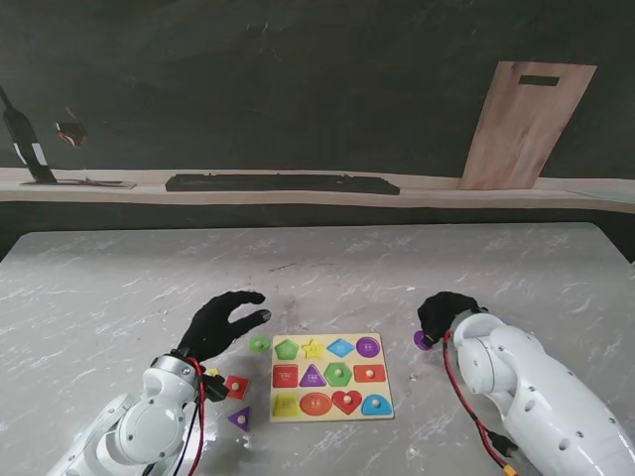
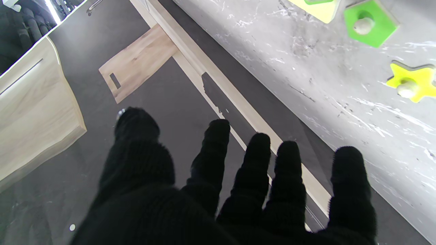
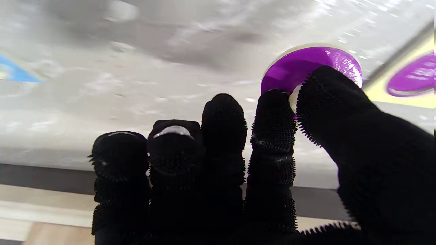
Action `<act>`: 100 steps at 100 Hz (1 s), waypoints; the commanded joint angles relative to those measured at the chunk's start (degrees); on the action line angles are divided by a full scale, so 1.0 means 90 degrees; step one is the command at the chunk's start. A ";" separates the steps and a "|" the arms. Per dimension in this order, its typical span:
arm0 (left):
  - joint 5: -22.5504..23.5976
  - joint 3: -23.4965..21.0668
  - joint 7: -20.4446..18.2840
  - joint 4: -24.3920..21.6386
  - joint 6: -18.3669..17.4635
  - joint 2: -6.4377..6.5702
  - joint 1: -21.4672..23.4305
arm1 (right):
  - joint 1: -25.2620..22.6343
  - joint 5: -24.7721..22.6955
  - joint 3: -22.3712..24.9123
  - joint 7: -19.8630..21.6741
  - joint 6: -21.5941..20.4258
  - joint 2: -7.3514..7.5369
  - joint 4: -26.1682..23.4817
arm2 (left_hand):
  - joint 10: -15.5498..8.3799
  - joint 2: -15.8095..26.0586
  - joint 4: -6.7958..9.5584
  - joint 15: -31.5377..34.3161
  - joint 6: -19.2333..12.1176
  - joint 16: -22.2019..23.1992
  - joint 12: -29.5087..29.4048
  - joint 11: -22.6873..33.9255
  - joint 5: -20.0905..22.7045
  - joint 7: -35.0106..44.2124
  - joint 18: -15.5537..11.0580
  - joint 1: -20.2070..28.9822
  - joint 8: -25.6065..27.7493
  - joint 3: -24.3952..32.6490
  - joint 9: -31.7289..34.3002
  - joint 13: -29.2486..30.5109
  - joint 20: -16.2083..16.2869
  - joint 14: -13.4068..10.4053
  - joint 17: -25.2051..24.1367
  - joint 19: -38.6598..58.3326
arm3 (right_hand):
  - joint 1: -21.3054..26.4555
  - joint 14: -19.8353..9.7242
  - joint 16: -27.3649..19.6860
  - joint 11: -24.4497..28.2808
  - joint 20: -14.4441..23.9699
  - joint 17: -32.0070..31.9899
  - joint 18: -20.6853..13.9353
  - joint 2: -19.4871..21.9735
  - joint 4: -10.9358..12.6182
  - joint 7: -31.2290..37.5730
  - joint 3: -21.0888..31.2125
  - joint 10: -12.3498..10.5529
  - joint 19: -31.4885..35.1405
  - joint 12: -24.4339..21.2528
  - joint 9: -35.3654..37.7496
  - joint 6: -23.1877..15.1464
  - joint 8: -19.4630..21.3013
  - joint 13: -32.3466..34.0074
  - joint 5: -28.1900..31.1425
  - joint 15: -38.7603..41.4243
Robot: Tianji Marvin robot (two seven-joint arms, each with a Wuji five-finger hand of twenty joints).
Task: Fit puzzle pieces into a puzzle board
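While my right hand (image 1: 444,315) sits at the centre right of the stand view, its thumb and first finger (image 3: 274,112) are pinched on the knob of a purple disc (image 3: 308,66), the other three fingers curled alongside. The disc (image 1: 424,340) shows as a small purple spot at the hand's edge, held above the desk (image 1: 119,288) just to the right of the puzzle board (image 1: 331,390), apart from its rim. I judge this to be the carrying step for that piece: the grasp looks made, and the disc appears already lifted off the desk.

The board lies low in the middle of the frame, and its top right corner shows a round purple recess (image 1: 368,347), which I take to be the disc's slot. The next move calls for carrying the disc a short way left over the board's edge, and setting it down level into that round spot; being round, it needs no turning.

My left hand (image 1: 220,323) hovers to the left of the board with fingers spread, holding nothing. Near it lie loose pieces: a green one (image 1: 259,344) touching or nearly touching the board's top left corner, a red one (image 1: 236,387) and a purple triangle (image 1: 239,417) lower left, and a yellow star (image 2: 412,82) seen clearly only from the left wrist.
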 commanded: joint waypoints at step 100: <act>-0.0059 -0.0134 0.0061 -0.0088 -0.0067 -0.0017 0.0106 | 0.1886 0.1652 -0.3067 -0.0708 0.1109 -0.0669 0.1616 | -0.0013 0.0244 0.0141 -0.0037 -0.0040 0.0017 -0.0056 -0.0060 0.0072 -0.0079 -0.1096 0.0088 -0.0030 -0.0065 -0.0046 -0.0008 -0.0056 0.0065 -0.0052 -0.0037 | 0.0338 -0.0110 0.0250 0.0575 0.0293 0.0248 0.0382 -0.0183 0.0391 0.0394 0.1102 0.0490 0.0725 0.0448 0.0365 -0.0292 0.0362 0.0521 0.0543 0.0795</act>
